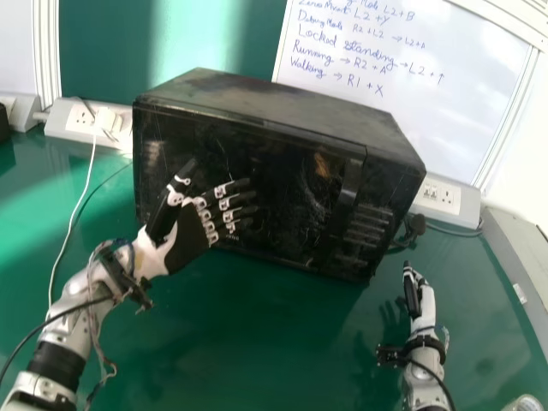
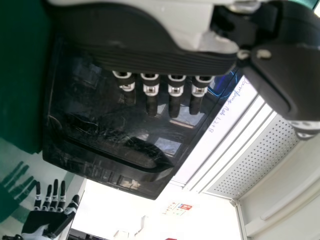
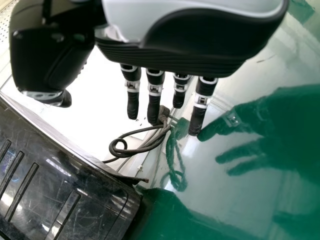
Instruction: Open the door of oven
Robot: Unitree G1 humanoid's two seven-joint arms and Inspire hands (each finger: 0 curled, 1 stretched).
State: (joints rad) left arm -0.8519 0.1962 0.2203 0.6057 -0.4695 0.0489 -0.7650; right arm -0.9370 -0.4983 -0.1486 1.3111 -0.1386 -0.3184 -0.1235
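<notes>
Bench: green, glossy; the oven sits on it before a whiteboard.
Door: shut; its smooth face could let straight fingers skid.
Left robot hand: wide, at the door; I can't tell if it touches. Pushing might shove the oven backward.
Handle: well aside from that palm, easily missed.
Right robot hand: wide, empty, near the panel side; a careless swing could twist the oven.

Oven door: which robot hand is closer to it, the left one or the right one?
Left. The left robot hand is in front of the oven door. The right robot hand is off to the right, nearer the robot than the oven is.
</notes>
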